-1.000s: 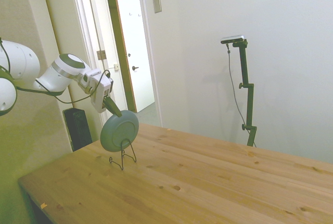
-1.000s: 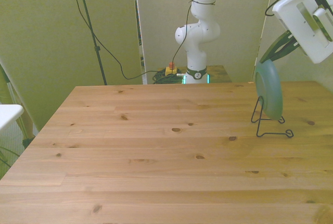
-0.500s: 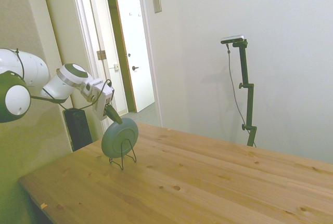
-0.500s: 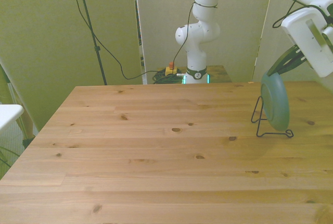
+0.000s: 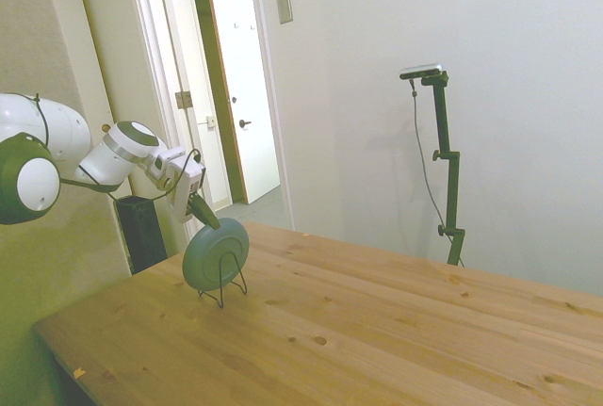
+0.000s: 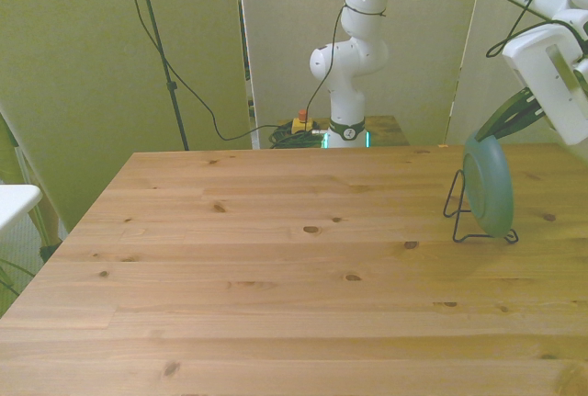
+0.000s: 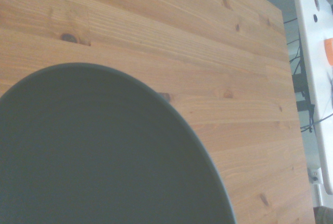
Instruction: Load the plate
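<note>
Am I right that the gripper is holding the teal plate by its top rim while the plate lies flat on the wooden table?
Not quite: the plate is not lying flat. It stands on edge in the black wire stand on the wooden table, as the side view shows. The rest holds: the gripper is at its top rim, jaws shut on it.

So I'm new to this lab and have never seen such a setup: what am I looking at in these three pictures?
It is one white robot arm, filmed by three cameras at once. One camera stands off to the side of the wooden table, one faces the robot from across it, and one sits on the robot's wrist. The arm's pincer grips the top edge of a blue-green plate, held upright. The plate is in a thin black wire stand near the table's edge, on the front view's right. The wrist picture shows the plate's dark face close up with the tabletop beyond. Nothing else lies on the table.
</note>
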Tool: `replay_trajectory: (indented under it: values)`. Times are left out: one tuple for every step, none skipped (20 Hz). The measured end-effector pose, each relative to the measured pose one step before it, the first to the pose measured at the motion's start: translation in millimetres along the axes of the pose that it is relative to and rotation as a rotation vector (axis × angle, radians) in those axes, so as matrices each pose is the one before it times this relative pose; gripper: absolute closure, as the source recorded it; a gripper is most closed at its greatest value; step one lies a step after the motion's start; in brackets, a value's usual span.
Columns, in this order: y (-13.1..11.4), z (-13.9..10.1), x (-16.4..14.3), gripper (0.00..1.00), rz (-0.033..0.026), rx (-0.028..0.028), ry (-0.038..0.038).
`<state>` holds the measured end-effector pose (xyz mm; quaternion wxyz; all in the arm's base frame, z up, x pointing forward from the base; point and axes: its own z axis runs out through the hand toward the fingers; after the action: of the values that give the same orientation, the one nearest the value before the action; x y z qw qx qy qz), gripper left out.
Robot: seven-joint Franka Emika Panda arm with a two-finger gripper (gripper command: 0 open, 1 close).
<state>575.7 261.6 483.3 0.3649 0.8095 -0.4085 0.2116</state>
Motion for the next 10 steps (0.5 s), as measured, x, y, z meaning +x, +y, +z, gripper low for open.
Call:
replay_trajectory:
  values:
    - [-0.36, 0.18, -0.66, 1.0, -0.00118, -0.00051, 0.00032]
    - [-0.23, 0.19, -0.78, 1.0, -0.0011, -0.00066, 0.00062]
    - [-0.21, 0.18, -0.86, 0.0, -0.00109, -0.0007, 0.00068]
    - [-0.2, 0.13, -0.96, 0.0, -0.00043, -0.00065, 0.00071]
    - [-0.25, 0.26, -0.89, 0.0, -0.00019, -0.00086, 0.00068]
    - [-0.21, 0.36, -0.82, 0.0, -0.0006, -0.00105, 0.00059]
    - [-0.19, 0.55, -0.66, 0.0, -0.00062, -0.00126, 0.00038]
    - [-0.14, 0.51, -0.42, 0.0, -0.00022, -0.00118, 0.00027]
    - [-0.11, 0.46, -0.15, 0.0, -0.00009, -0.00098, 0.00013]
    - [-0.1, 0.37, -0.09, 0.0, -0.00017, -0.00078, 0.00008]
